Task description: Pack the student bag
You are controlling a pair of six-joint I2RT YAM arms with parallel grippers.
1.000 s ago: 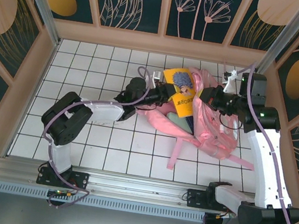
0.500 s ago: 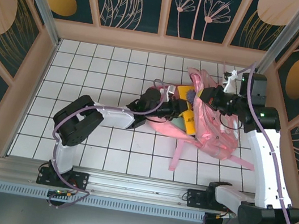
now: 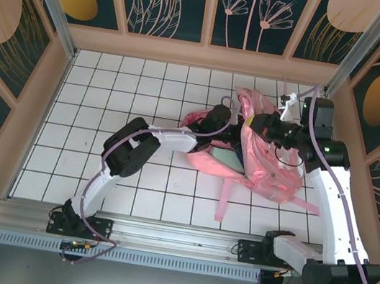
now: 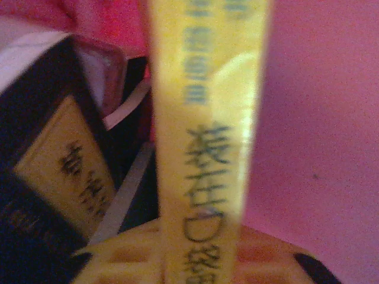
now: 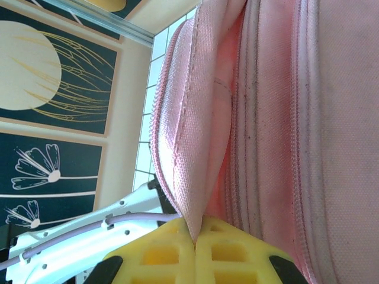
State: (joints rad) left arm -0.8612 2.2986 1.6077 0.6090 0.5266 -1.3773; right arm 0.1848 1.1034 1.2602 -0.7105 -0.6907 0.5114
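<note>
White tiled surface (image 3: 109, 99) carries the pink bag (image 3: 272, 174) right of centre. It looks limp and slippery, so I'd hold its opening edge, where my right jaws are closed on a fabric fold. My left jaws flank a yellow book (image 4: 204, 148); I cannot tell whether they grip it.

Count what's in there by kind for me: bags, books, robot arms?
Bag: 1
Books: 2 (yellow book, dark book)
Arms: 2 (left arm, right arm)
Total: 5
</note>
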